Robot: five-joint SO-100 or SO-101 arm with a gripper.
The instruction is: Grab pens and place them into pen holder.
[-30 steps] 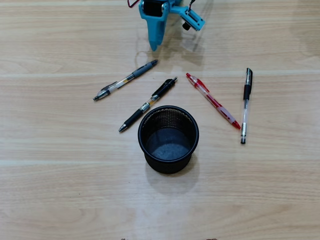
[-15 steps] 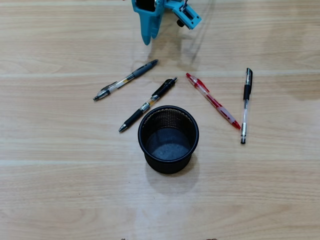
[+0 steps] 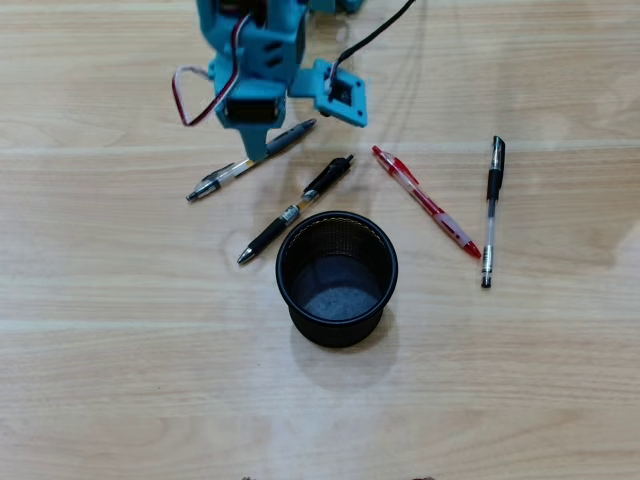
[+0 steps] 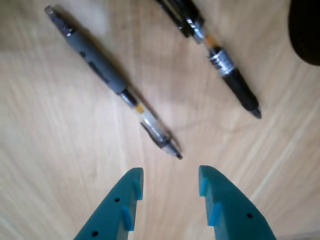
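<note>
In the overhead view several pens lie on the wooden table above the pen holder (image 3: 337, 300), a round black mesh cup. From left to right they are a grey-and-clear pen (image 3: 285, 138), a black pen (image 3: 300, 205), a red pen (image 3: 428, 204) and a clear black-capped pen (image 3: 490, 215). My teal gripper (image 3: 255, 150) hangs over the middle of the grey-and-clear pen. In the wrist view the gripper (image 4: 169, 175) is open, its fingers just short of the tip of the grey-and-clear pen (image 4: 100, 65). The black pen (image 4: 227, 70) lies to the right, and the pen holder (image 4: 306, 30) shows in the top right corner.
A red-and-white cable loop (image 3: 190, 95) and a black cable (image 3: 375, 35) hang off the arm near the table's far edge. The black pen's tip lies close to the cup's left rim.
The arm has swung left and come forward from the table's far edge, so the gripper now sits over the grey-and-clear pen. No pen has moved.
</note>
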